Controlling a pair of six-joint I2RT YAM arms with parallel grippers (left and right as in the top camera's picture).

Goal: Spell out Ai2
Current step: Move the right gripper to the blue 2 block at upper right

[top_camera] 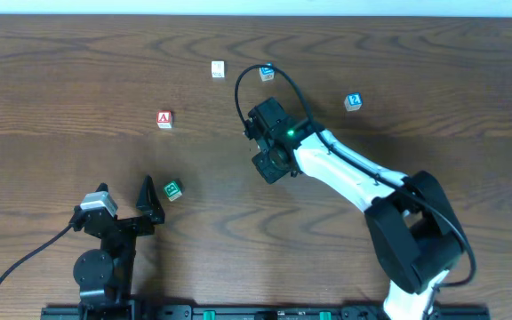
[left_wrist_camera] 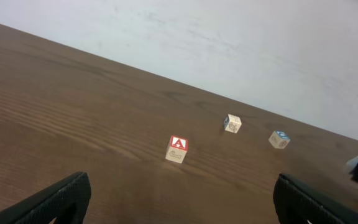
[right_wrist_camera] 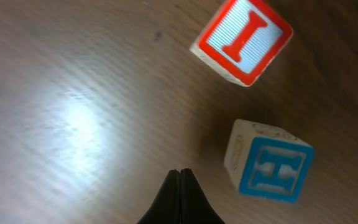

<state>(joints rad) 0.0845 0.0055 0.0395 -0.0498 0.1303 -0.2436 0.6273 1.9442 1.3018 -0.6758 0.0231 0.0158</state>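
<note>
A red "A" block (top_camera: 164, 119) sits left of centre; it also shows in the left wrist view (left_wrist_camera: 177, 149). A blue "2" block (top_camera: 353, 102) lies at the right. In the right wrist view a red "I" block (right_wrist_camera: 241, 40) and a blue "H" block (right_wrist_camera: 269, 162) lie just ahead of my right gripper (right_wrist_camera: 180, 173), which is shut and empty above bare wood. From overhead the right gripper (top_camera: 261, 124) hovers below a white block (top_camera: 218, 69) and a blue block (top_camera: 267, 73). My left gripper (top_camera: 148, 206) is open and empty near the front left.
A green block (top_camera: 172, 189) lies just right of the left gripper. The white block (left_wrist_camera: 232, 123) and blue block (left_wrist_camera: 279, 139) also show far off in the left wrist view. The right arm's cable (top_camera: 243, 89) loops over the table.
</note>
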